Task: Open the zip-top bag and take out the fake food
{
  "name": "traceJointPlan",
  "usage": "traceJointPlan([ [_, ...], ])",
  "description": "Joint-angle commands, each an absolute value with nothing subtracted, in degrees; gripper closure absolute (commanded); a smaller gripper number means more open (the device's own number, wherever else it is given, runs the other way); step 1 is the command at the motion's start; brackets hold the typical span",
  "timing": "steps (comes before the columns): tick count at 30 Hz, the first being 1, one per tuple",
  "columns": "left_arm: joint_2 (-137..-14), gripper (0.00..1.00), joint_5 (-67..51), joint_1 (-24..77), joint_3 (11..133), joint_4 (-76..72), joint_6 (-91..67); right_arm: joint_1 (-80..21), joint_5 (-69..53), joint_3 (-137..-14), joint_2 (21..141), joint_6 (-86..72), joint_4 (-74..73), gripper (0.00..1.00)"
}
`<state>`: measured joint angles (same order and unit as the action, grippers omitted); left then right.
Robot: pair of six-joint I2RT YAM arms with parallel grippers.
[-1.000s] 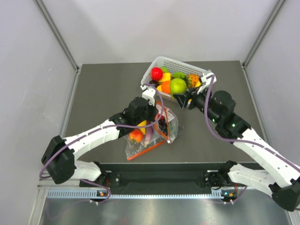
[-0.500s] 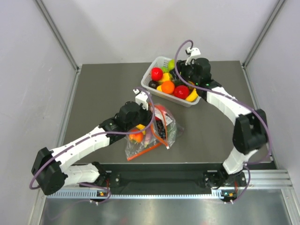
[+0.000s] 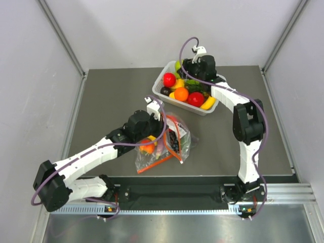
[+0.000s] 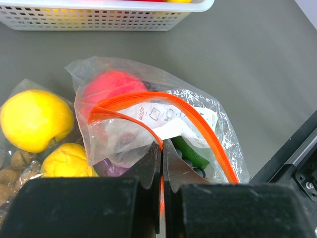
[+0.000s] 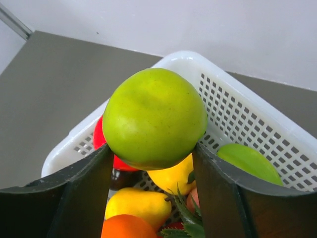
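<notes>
Orange zip strip [image 4: 143, 94] is pinched in the left end effector [image 4: 162, 153]: its fingers are pressed almost together, with the strip running between them at the near lip of the bag's mouth. Bag [image 4: 198, 114] lies on the desk [image 3: 111, 96], right in front of and below that end effector. The mouth gapes and the strip forms an open loop. In the bag there is a red apple [image 4: 111, 89] at the far left and a dark-green fruit [image 4: 190, 151] just beyond the right finger. There's also something purple low by the left finger, can't tell what. Second bag [image 4: 29, 148] lies against it on the left, with a lemon [image 4: 32, 119], another yellow fruit and nuts [image 4: 10, 166] inside. Right end effector [image 5: 152, 148] is well apart from the bag, up over the far end of the white basket [image 5: 257, 106]. It's letting go of a green fruit [image 5: 153, 109], one finger on each side, and the fruit hangs above the basket contents without touching them. Basket sits on the far part of the desk, beyond the bag. It holds red, orange, yellow and green pieces.
</notes>
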<state>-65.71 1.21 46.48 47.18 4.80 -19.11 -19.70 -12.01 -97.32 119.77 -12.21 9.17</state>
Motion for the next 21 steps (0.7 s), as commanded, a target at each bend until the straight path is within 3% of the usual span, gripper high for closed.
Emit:
traceJointPlan([
  [1,-63.81,1.00,0.26,46.32,47.02,2.99,-17.84,-19.25,-11.52,-100.72,120.24,-11.96,9.58,0.36],
  [8,-63.55,1.00,0.26,46.23,47.20,3.16,-17.40,-19.25,-12.39,-99.93,119.19,-11.34,9.40,0.07],
  [14,-62.67,1.00,0.26,46.32,47.81,3.43,-17.23,-19.07,-12.22,-93.35,112.16,-10.37,13.26,0.07],
  [21,-61.79,1.00,-2.02,46.32,50.18,3.08,-16.53,-19.07,-11.86,-81.84,93.80,-9.57,14.94,0.07],
])
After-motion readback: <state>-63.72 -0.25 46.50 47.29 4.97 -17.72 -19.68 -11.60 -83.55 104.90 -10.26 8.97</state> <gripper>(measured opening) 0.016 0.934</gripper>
